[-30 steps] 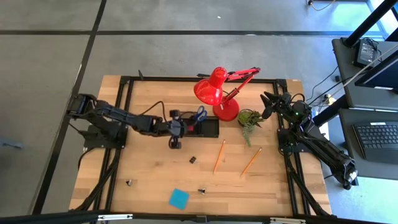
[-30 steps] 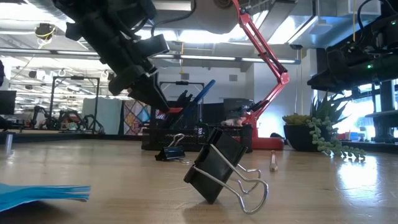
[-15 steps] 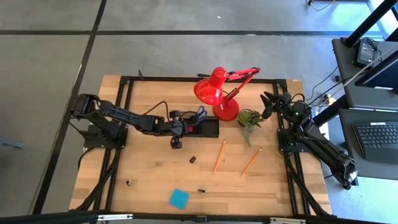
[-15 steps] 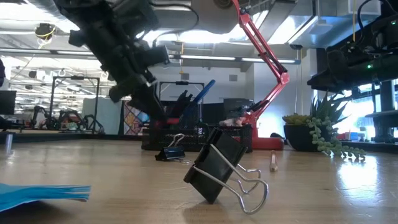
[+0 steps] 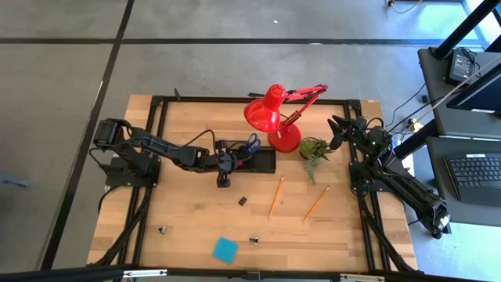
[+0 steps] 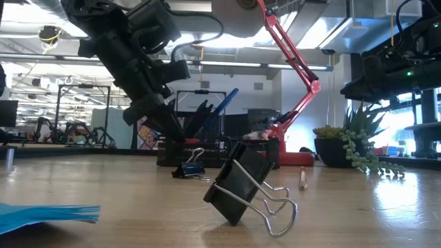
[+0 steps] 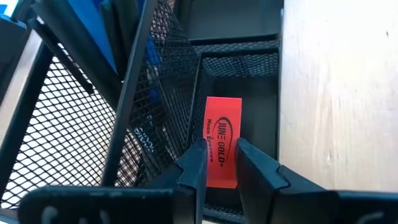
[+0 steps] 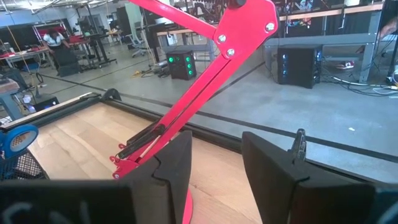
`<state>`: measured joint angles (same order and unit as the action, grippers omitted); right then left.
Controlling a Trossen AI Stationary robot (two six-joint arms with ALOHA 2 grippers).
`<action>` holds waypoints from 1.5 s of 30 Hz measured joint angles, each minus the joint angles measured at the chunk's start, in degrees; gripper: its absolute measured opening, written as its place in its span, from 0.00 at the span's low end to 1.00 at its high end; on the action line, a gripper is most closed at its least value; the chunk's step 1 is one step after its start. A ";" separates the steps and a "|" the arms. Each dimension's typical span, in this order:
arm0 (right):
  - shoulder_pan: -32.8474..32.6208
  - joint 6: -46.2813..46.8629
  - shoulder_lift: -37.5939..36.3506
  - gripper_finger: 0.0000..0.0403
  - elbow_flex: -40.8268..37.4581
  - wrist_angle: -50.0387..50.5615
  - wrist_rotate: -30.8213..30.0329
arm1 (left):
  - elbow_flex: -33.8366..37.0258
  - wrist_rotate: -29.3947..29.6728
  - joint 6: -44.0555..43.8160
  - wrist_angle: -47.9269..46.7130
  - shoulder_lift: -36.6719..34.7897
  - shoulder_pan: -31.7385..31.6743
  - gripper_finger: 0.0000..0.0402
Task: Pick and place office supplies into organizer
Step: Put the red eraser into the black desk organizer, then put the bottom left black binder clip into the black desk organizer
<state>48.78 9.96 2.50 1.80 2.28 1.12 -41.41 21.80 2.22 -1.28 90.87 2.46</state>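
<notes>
My left gripper [image 7: 221,155] is shut on a small red eraser [image 7: 222,134] and reaches slanting down into the black mesh organizer [image 5: 264,161], over one of its low compartments [image 7: 239,74]. In the high view this gripper [image 5: 232,160] is at the organizer's left end. Blue-handled scissors [image 5: 252,143] and dark pens [image 7: 134,81] stand in the organizer's tall cup. Two orange pencils [image 5: 275,196] [image 5: 315,204], a blue sticky-note pad [image 5: 225,249] and black clips [image 5: 243,201] [image 5: 254,240] lie on the table. My right gripper [image 8: 214,165] waits open at the far right. My left gripper pinches the eraser's near end [image 7: 221,167] between its two fingers [image 7: 196,165], which lie along the eraser's length on its two long sides. The fingers come slanting down from the table's left. The eraser's free end points down into the compartment; whether it touches the floor I cannot tell.
A red desk lamp [image 5: 270,113] stands just behind the organizer, its head above the scissors. A small green potted plant [image 5: 313,149] is to the organizer's right. Another clip [image 5: 162,229] lies near the front left. A large black clip [image 6: 241,182] fills the low view's foreground.
My left gripper has sunk toward the organizer with the eraser still between its fingers, and has shifted slightly toward the table's right.
</notes>
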 joint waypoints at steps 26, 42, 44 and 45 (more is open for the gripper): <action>0.01 0.00 0.01 0.36 -0.02 0.00 -0.01 | 0.00 -0.46 -0.09 0.00 -0.02 0.00 0.28; 0.01 0.02 -0.02 0.36 -0.02 -0.02 0.01 | 0.00 -3.54 -0.02 -9.72 -10.74 4.12 0.28; 0.00 0.04 -0.02 0.36 -0.02 -0.01 0.00 | 0.00 -7.93 -1.22 -12.36 -12.69 5.14 0.28; -0.01 0.04 -0.02 0.36 -0.02 -0.02 0.00 | 0.00 -10.86 -2.86 -13.52 -13.48 5.59 0.28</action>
<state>48.77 10.00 2.48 1.78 2.26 1.12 -41.41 10.94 -0.65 -14.80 77.39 8.05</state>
